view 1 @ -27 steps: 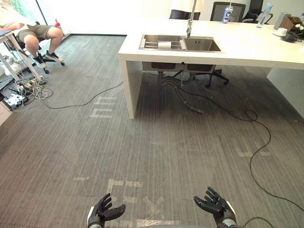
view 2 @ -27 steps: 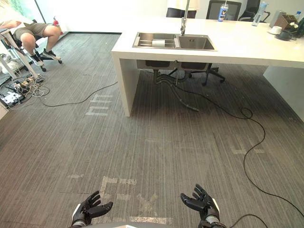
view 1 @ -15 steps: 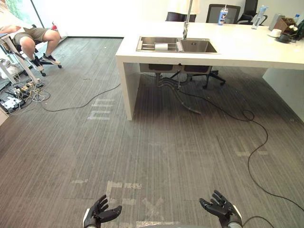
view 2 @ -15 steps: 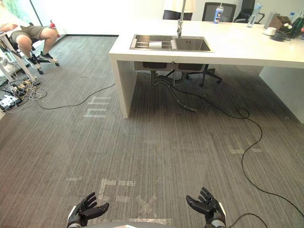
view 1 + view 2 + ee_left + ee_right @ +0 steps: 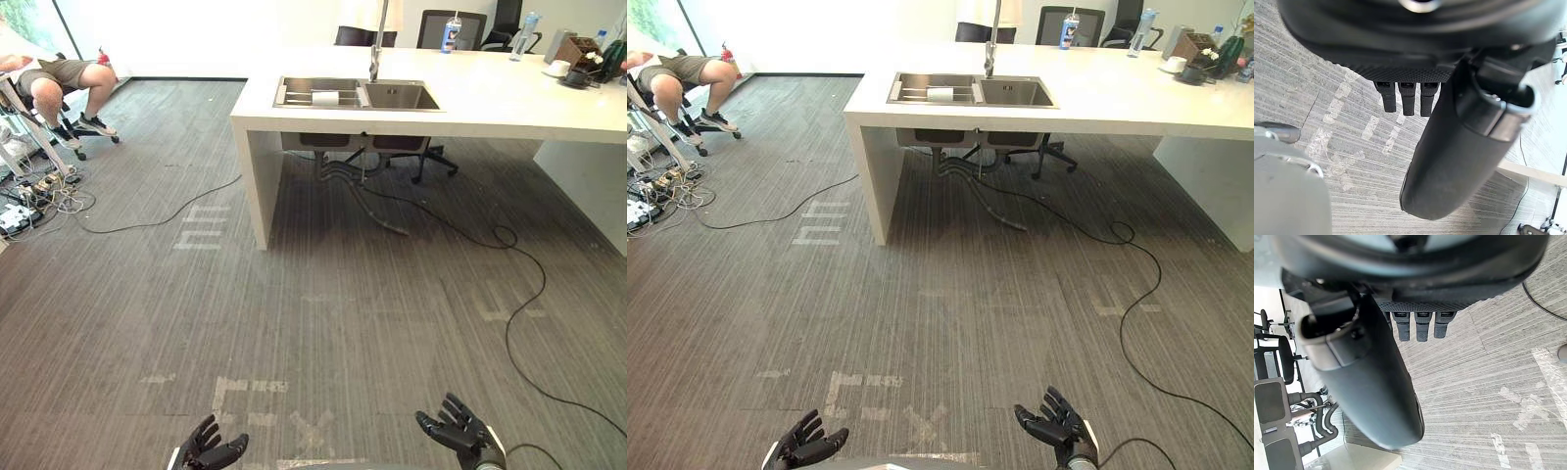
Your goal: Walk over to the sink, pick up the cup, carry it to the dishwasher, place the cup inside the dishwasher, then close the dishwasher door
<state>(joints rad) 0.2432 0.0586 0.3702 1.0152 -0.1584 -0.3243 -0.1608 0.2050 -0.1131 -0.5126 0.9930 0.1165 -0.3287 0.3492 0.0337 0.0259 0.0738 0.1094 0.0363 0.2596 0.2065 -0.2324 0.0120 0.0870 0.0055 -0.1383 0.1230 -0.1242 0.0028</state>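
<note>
The view has shifted a little as the robot walks, yet the sink (image 5: 397,96) at the counter's (image 5: 490,98) left end remains well ahead, with the left hand (image 5: 211,455) and right hand (image 5: 458,434) empty, fingers spread.

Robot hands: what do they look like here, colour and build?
The black left hand and black right hand each have slim blocky fingers and a thick, smooth thumb. The palms carry a fine dotted texture, and a pale grey cuff sits at each wrist.
</note>
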